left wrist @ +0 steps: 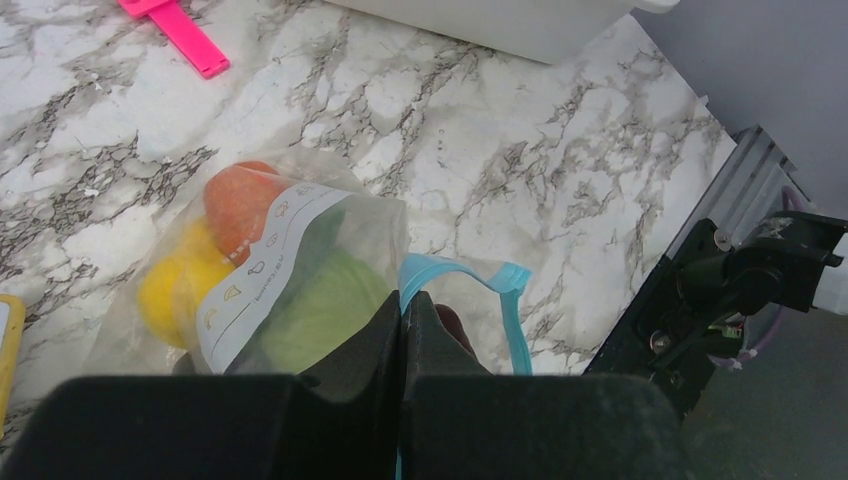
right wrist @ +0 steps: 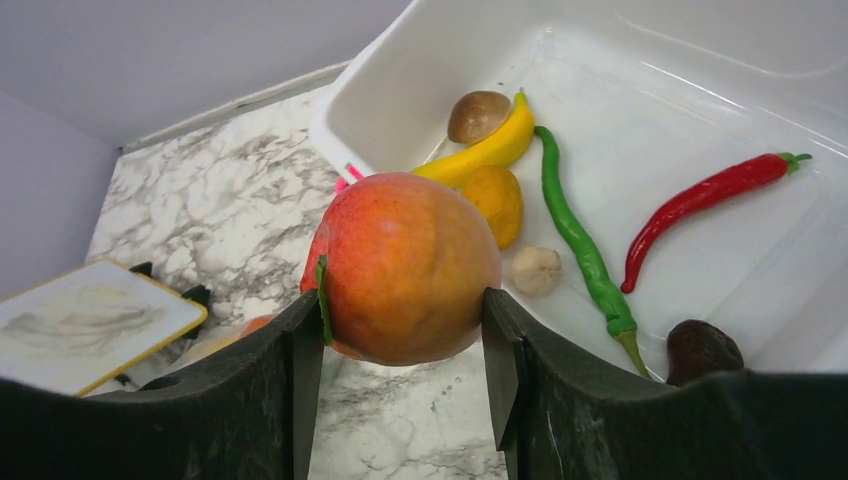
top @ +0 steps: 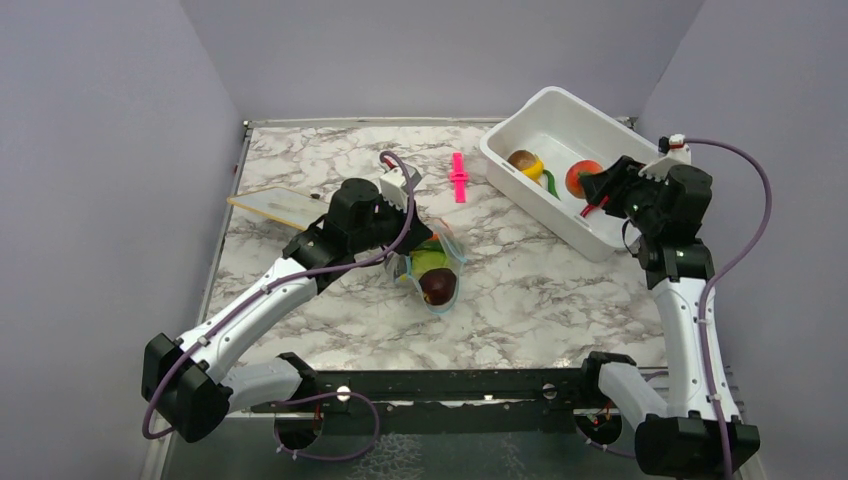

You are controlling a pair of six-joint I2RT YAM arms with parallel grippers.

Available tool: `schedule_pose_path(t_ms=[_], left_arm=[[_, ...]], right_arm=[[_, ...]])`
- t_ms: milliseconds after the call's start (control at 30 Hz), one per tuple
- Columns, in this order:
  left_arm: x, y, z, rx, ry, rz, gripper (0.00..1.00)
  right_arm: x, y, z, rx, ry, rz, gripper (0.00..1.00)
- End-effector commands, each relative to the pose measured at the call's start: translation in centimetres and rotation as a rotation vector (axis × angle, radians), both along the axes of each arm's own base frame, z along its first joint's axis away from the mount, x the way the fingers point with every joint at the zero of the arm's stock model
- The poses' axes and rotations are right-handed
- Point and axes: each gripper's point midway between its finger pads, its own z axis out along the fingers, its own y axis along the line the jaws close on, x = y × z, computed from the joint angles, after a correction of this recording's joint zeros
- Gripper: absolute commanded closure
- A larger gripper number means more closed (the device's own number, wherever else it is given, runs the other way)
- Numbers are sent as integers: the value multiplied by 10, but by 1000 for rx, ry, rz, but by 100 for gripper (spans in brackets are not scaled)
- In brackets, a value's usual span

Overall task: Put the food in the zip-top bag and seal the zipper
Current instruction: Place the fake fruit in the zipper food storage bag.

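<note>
Left gripper (left wrist: 402, 305): jaws closed, pinching bag (left wrist: 300, 260) at zipper (left wrist: 517, 330) edge | bag: on table (top: 520, 290), left of tub (top: 548, 212); green, orange, yellow food (left wrist: 320, 310) inside | right gripper (right wrist: 400, 300): clamps peach (right wrist: 405, 250) above tub.

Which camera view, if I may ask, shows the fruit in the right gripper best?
Right wrist: the fruit looms large between the fingers. The top view shows it small over the white tub; the left wrist view misses it.
</note>
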Motion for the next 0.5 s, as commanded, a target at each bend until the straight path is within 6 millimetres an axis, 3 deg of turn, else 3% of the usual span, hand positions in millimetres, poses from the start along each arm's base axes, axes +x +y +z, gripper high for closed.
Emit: schedule_pose_path(t_ms=[0, 267, 467], left_arm=[[0, -6, 46, -93, -81, -11, 100], [3, -9, 60, -128, -66, 11, 100], [13, -11, 49, -99, -50, 36, 100]], right_arm=[[-18, 27, 12, 21, -24, 150, 68], [-59, 71, 37, 117, -74, 376, 68], [-90, 105, 45, 165, -105, 554, 68]])
